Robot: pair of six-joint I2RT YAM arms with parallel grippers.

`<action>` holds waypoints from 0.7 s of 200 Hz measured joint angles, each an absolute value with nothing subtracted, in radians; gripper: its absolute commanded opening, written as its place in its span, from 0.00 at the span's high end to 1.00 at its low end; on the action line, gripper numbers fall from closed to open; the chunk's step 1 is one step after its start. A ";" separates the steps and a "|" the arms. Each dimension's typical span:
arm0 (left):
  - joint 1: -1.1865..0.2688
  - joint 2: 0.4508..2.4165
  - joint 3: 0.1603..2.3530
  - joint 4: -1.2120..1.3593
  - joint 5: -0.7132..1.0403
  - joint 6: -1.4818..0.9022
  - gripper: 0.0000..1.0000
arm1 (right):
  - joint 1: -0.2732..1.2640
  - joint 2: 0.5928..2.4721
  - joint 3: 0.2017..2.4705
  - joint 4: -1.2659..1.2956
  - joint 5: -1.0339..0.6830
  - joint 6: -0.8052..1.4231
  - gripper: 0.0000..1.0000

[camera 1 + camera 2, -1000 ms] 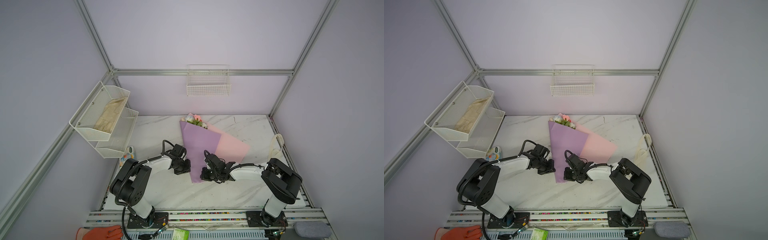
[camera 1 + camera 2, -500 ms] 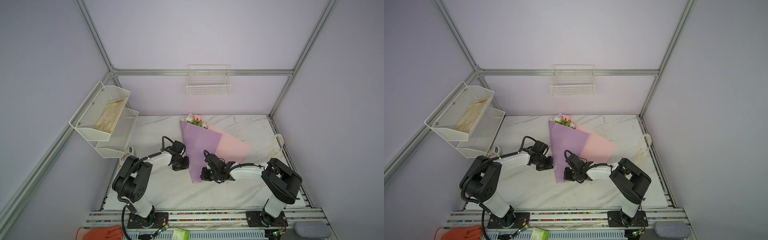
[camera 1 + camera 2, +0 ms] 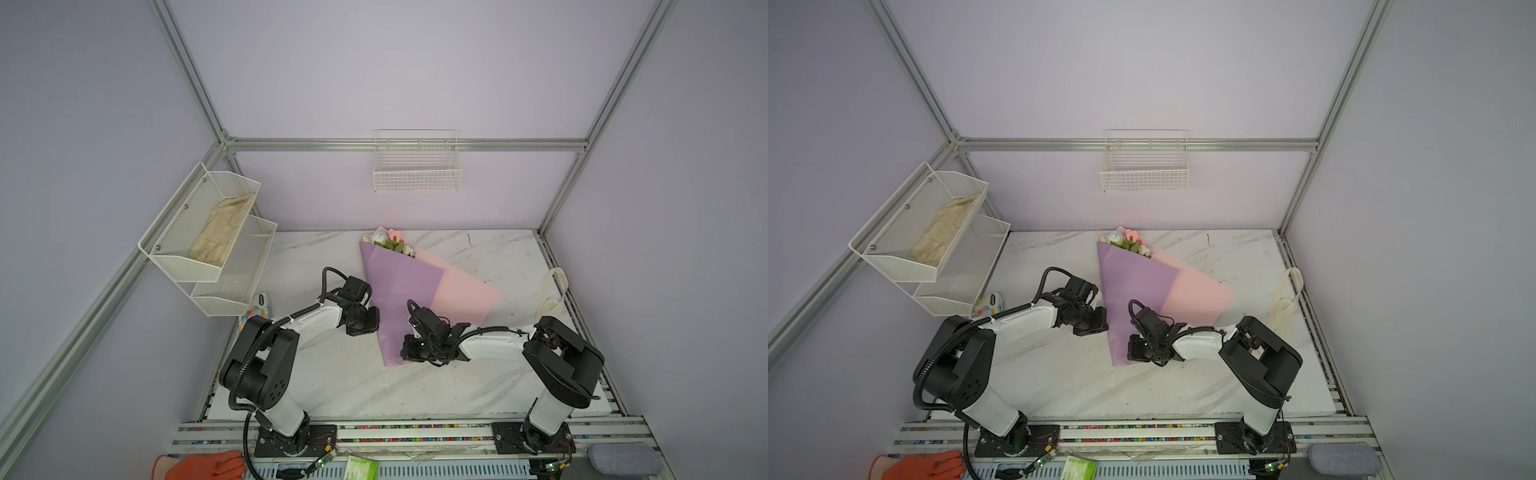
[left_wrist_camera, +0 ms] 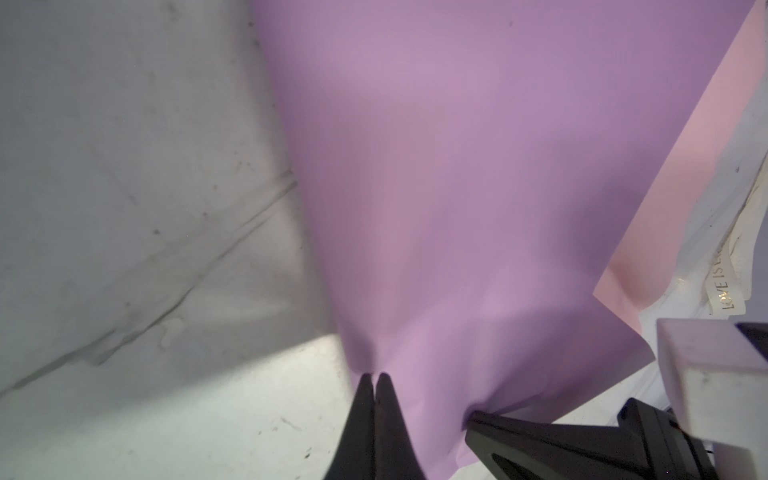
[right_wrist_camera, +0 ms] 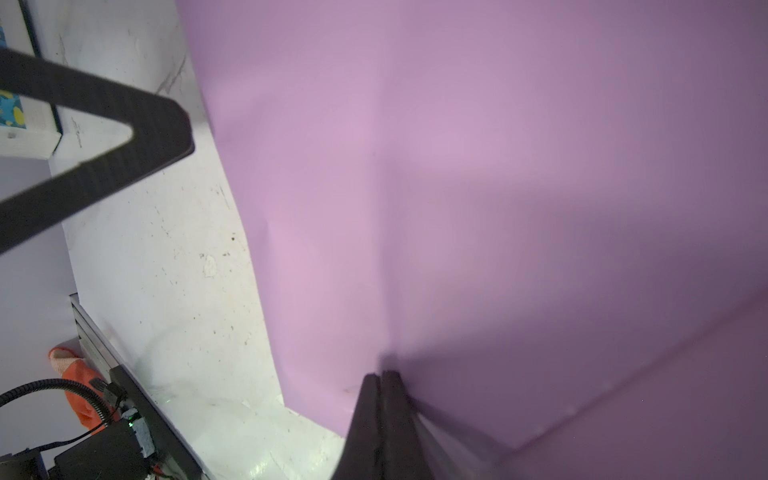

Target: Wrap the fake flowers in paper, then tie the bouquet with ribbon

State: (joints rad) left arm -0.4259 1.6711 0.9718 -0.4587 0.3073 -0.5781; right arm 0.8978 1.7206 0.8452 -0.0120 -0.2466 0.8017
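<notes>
On the left of the bench (image 3: 332,386), the left claw (image 4: 375,376) is seen pressed shut, its tips set against the left edge of the lilac wrapping paper (image 3: 399,299); whether any paper is pinched cannot be told. At the middle, the bouquet of fake flowers (image 3: 390,243) is laid flat, heads toward the back wall, sheathed in lilac and pink paper. Its narrow lower end is met by the right claw (image 5: 381,374), likewise closed. Well apart, at the right edge, the cream ribbon (image 3: 549,303) is seen lying loose. Wrapping is judged nearly done; no tie is yet made.
</notes>
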 measured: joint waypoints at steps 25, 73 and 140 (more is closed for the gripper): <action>-0.427 1.718 0.992 -0.458 0.312 -0.578 1.00 | 0.898 1.721 0.846 -0.013 -0.247 0.802 1.00; -0.426 1.788 1.053 -0.511 0.277 -0.556 1.00 | 0.898 1.721 0.854 -0.030 -0.240 0.801 1.00; -0.380 1.873 1.174 -0.550 0.252 -0.526 1.00 | 0.898 1.721 0.854 -0.030 -0.239 0.801 1.00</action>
